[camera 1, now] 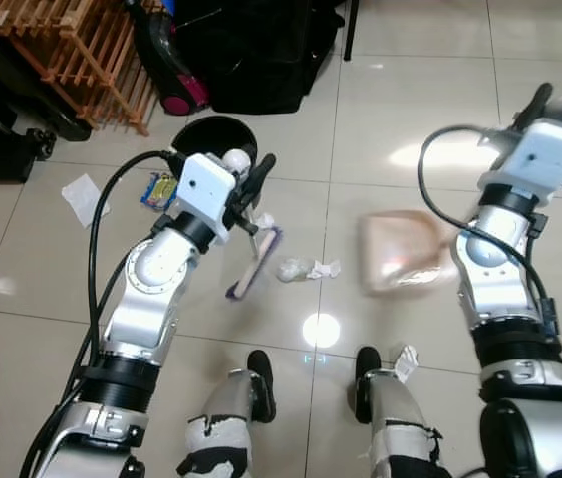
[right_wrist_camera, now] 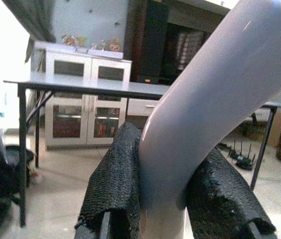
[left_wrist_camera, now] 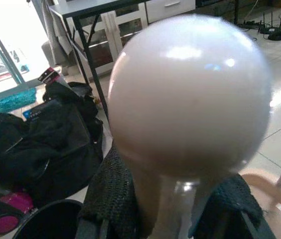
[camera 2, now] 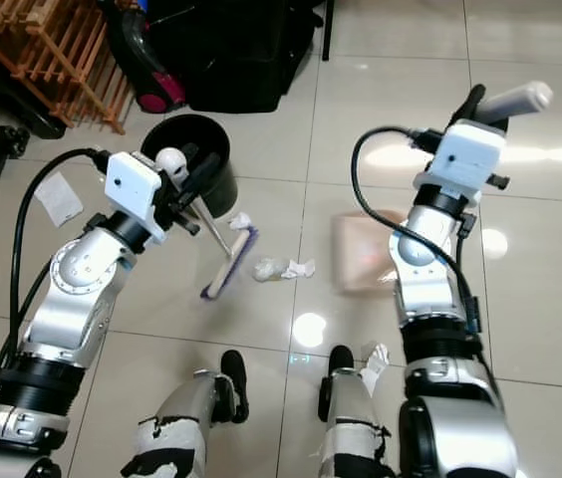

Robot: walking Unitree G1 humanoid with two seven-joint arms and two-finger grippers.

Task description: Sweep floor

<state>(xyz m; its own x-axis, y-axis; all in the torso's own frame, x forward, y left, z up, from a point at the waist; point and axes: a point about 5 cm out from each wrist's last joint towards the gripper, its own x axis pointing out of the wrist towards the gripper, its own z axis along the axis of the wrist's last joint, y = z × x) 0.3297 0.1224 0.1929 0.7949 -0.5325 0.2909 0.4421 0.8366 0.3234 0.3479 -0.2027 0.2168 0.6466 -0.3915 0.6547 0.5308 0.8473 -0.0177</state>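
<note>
My left gripper [camera 1: 251, 184] is shut on the broom handle, whose white ball top [left_wrist_camera: 188, 92] sits just above the padded fingers [left_wrist_camera: 113, 191]. The purple brush head [camera 1: 254, 263] rests on the tiles beside crumpled white paper scraps [camera 1: 306, 270]. My right gripper [camera 2: 475, 105] is shut on the pale grey dustpan handle [right_wrist_camera: 205, 109]. The peach dustpan [camera 1: 406, 252] hangs blurred just right of the scraps. A black bin [camera 2: 189, 149] stands behind the broom.
A wooden rack [camera 1: 72, 50], a black and pink vacuum [camera 1: 166, 60] and a black bag [camera 1: 256, 50] line the back left. A white paper [camera 1: 84, 195] and a blue packet [camera 1: 159, 189] lie on the tiles at left. Another scrap [camera 1: 406, 358] lies by my right foot.
</note>
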